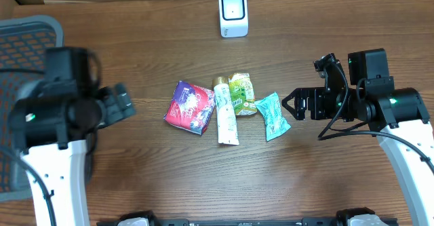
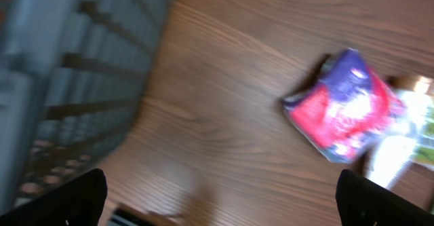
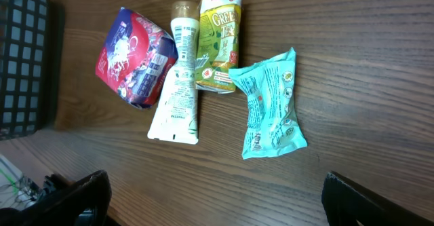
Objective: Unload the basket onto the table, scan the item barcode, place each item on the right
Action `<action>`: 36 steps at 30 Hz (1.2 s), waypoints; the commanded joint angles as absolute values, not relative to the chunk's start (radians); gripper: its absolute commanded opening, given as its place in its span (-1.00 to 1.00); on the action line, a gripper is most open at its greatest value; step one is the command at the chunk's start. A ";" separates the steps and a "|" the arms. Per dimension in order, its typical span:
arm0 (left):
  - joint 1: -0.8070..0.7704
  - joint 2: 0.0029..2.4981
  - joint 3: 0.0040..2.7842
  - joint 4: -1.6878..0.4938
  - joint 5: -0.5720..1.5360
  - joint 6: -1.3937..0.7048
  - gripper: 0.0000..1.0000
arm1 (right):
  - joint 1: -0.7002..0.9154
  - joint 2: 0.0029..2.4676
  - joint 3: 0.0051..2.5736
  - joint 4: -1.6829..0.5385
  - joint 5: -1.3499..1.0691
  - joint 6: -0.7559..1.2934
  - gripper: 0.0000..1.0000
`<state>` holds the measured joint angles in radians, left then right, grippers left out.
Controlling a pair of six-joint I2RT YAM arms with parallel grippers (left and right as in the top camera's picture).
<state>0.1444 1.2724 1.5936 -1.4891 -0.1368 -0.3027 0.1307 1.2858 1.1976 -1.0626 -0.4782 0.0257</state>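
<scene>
Hands first: left hand (image 1: 121, 104) and right hand (image 1: 287, 105) are both spread, holding nothing. On the worktop (image 1: 325, 178) lie a pouch (image 1: 190, 107), tube (image 1: 226, 114), teal packet (image 1: 272, 115) and green pack (image 1: 243, 93), with the scanner (image 1: 233, 13) behind. Best pinch the teal packet, nearest the right hand, by one edge, leaving its faces clear.

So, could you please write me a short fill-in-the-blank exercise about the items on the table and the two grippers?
1. On the table between the two arms lie ____ grocery items.
2. The teal packet lies nearest the ____ arm.
3. The white tube lies ____ the purple packet and the green carton.
4. The left gripper and the right gripper both stand ____, holding nothing.

Missing words: four; right; between; open.
</scene>
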 commanded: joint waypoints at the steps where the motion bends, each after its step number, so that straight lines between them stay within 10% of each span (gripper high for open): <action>1: 0.243 1.270 1.559 -1.464 -0.134 -0.112 0.99 | 0.124 1.287 1.192 -1.055 -0.472 0.026 1.00; 22: 0.382 1.270 1.499 -1.365 -0.087 0.034 0.99 | 0.124 1.287 1.192 -1.055 -0.471 0.026 1.00; 36: 0.034 1.254 1.500 -1.141 0.174 0.065 0.99 | 0.124 1.299 1.192 -1.030 -0.471 0.035 0.89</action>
